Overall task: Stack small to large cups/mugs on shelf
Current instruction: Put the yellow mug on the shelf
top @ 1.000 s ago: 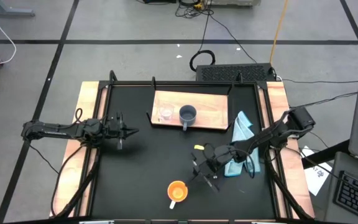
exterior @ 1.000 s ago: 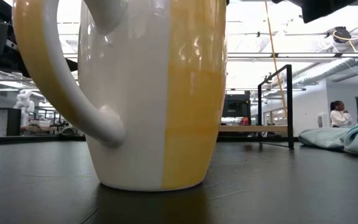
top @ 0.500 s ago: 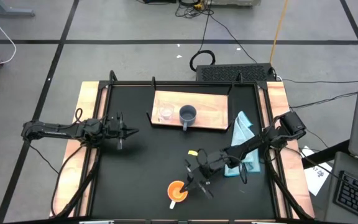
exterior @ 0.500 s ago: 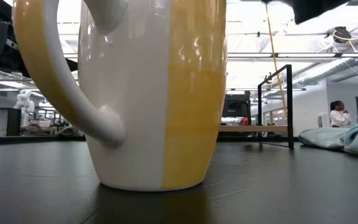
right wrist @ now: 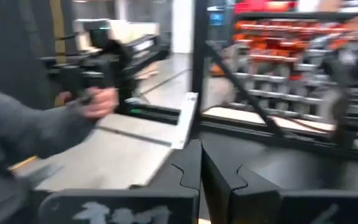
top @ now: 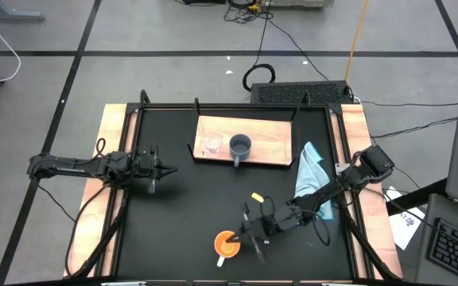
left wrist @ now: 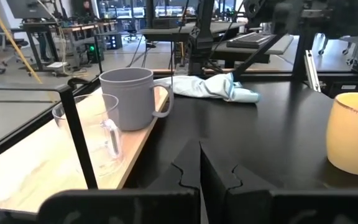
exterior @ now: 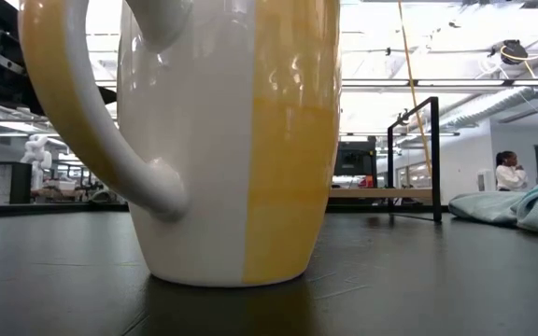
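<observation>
The orange mug with a white handle stands upright on the black table near its front edge; it fills the low view. The clear glass cup and the blue-grey mug stand side by side on the light-wood shelf at the back. My right gripper is shut, close beside the orange mug's right side; the mug does not show in its wrist view. My left gripper is shut and empty over the table's left half, pointing toward the shelf and cups.
A light-blue cloth lies crumpled on the table to the right of the shelf, partly under my right arm. Black frame posts stand along the table's back and sides. A person stands far off in the room.
My right gripper has gone toward the table's near edge and left, up to the orange mug's right side. The mug has stayed where it was.
</observation>
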